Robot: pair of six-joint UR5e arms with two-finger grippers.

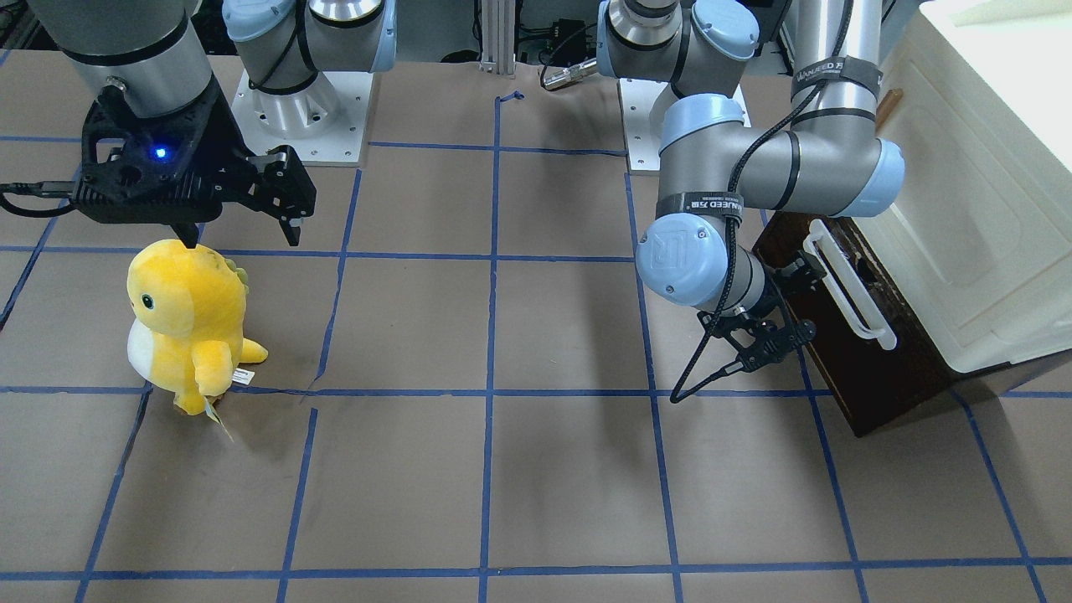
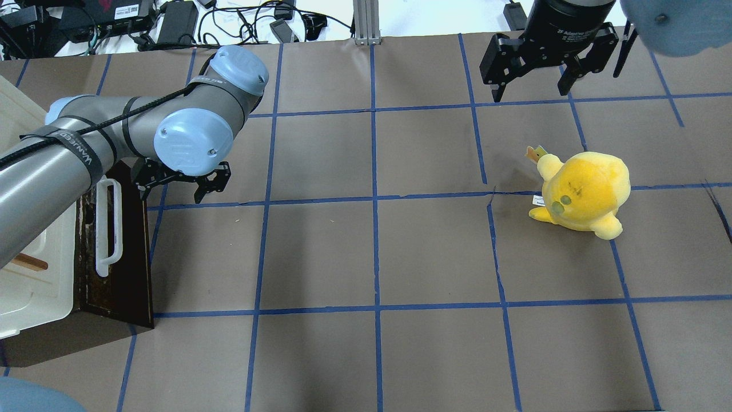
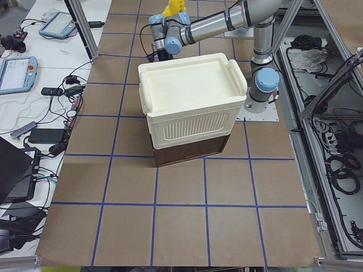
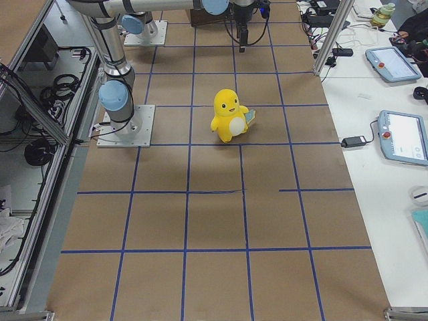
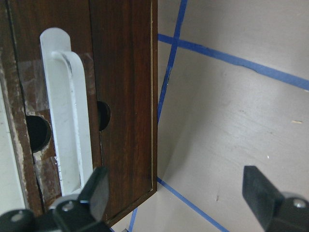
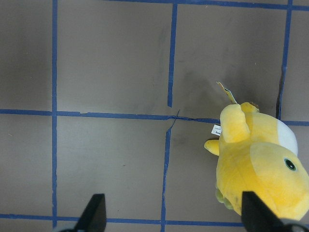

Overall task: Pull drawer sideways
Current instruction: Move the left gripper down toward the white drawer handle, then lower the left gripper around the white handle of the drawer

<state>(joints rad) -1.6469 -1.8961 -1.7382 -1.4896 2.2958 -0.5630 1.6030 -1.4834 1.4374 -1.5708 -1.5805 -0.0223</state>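
The drawer (image 2: 132, 260) sits at the table's (image 2: 372, 257) left edge, under the cream cabinet (image 2: 34, 286). Its dark front faces the middle of the table, with the white handle (image 2: 107, 229) running along it. The front lies close to the cabinet, so it looks barely open, if at all.

The left gripper (image 5: 176, 180) is spread wide and holds nothing. It hangs just off one end of the handle, not around it. In the wrist view, one finger (image 5: 95, 188) overlaps the corner of the front below the handle's end, and the other is well out over bare table.

Closing here would likely catch only air or pinch the wood's edge. Moving in without lining up could knock a finger against the front's corner. A hold taken this near the handle's end may pull off-centre, which could twist the drawer so that it sticks in its slot. The cabinet looks like light plastic, so a stuck drawer might drag the whole box across the table, or tip it, instead of sliding out. The smooth bar could also slip from a shallow pinch.

The right gripper (image 2: 530, 91) is spread and empty too. It hangs over the table's right half near a yellow toy (image 2: 583, 191), well apart from the drawer.
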